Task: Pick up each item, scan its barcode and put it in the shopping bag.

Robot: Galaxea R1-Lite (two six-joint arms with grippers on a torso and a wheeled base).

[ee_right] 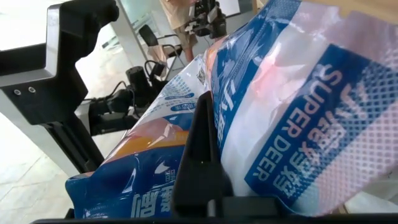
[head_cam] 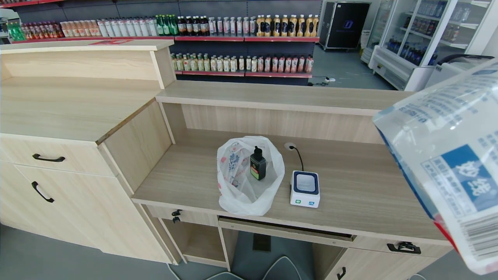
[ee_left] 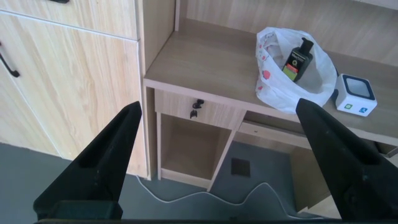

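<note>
A white and blue plastic pack with a barcode hangs high at the right, close to the head camera. My right gripper is shut on this pack, one dark finger pressed against it. On the counter lies an open white shopping bag with a dark pump bottle standing inside. A white and blue barcode scanner sits just right of the bag. My left gripper hangs open, low and to the left of the counter, well away from the bag.
A cable runs from the scanner to a hole in the counter. A taller cabinet with drawers stands to the left. Drink shelves and fridges line the room behind. Bare counter lies right of the scanner.
</note>
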